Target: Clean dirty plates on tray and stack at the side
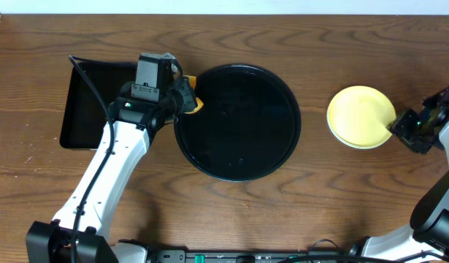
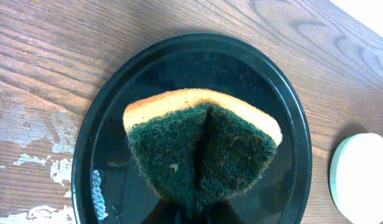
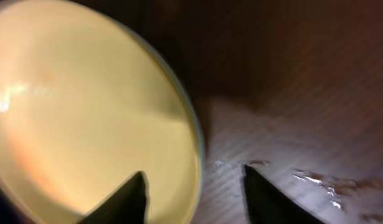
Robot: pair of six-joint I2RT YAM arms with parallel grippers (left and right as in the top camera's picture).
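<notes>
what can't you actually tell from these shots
- What lies under the yellow plate: overhead, it covers anything below; the right wrist view is too blurred to count rims.
- Left claw: its fingers are hidden by the folded sponge in the left wrist view, and by the wrist overhead.
- Any smears on the yellow plate: blurred in the right wrist view, too small overhead.
- Rectangular tray: overhead, the left arm covers its right part.
</notes>
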